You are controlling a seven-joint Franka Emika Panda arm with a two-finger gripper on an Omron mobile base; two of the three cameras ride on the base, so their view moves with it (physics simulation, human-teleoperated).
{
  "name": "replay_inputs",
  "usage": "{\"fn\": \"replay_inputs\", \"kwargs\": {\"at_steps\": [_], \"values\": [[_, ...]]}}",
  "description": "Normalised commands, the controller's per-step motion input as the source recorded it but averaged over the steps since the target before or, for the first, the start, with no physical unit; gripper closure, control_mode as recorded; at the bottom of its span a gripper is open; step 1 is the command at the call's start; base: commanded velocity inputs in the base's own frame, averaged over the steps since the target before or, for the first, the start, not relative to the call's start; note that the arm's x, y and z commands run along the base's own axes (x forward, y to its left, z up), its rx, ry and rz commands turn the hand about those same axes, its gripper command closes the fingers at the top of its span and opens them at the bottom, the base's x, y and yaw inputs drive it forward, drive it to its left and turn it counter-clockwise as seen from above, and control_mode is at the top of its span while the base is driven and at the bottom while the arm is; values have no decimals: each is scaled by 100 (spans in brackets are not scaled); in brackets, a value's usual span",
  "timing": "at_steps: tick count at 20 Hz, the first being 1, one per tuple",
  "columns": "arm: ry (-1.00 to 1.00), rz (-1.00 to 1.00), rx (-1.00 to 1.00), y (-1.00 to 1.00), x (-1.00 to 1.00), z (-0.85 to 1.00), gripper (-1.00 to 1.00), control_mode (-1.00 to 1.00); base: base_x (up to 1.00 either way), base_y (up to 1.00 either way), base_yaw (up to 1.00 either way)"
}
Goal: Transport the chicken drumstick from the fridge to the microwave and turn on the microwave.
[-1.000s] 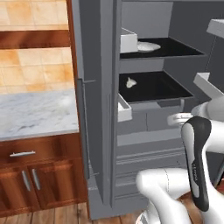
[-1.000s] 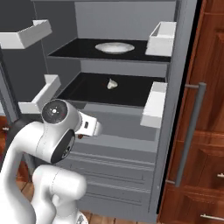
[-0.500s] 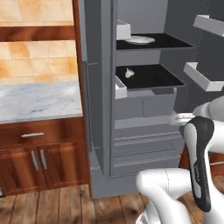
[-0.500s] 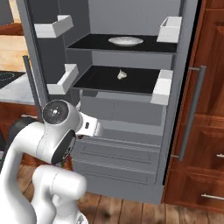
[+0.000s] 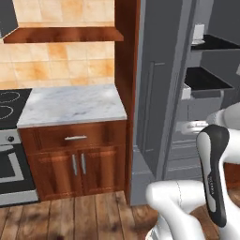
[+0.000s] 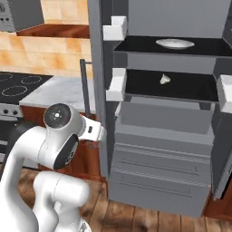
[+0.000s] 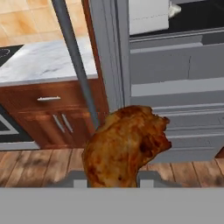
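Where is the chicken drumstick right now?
In the hand view the chicken drumstick sits in the gripper, outside the fridge, in front of its lower drawers.

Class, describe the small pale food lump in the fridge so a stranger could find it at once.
Start at the open fridge, the tall grey cabinet with dark shelves. On its second dark shelf lies the pale food lump. Unlike the white plate on the shelf above, it is tiny, whitish and lumpy, lying alone.

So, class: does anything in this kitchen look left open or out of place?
Yes. The fridge stands wide open, shelves bare to the room, and the drumstick sits in the end effector outside it, over the wood floor rather than on any shelf or plate.
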Motion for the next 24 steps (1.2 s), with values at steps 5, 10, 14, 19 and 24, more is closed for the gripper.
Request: {"fn": "replay_inputs", "kwargs": {"at_steps": [5,10,14,19,24], "values": [[0,0,0,0,0,0,100,100,0,92,0],[0,0,0,0,0,0,100,100,14,74,4],[0,0,0,0,0,0,100,100,38,69,7],[0,0,0,0,0,0,100,100,48,67,4],[0,0,0,0,0,0,100,100,51,63,3]]}}
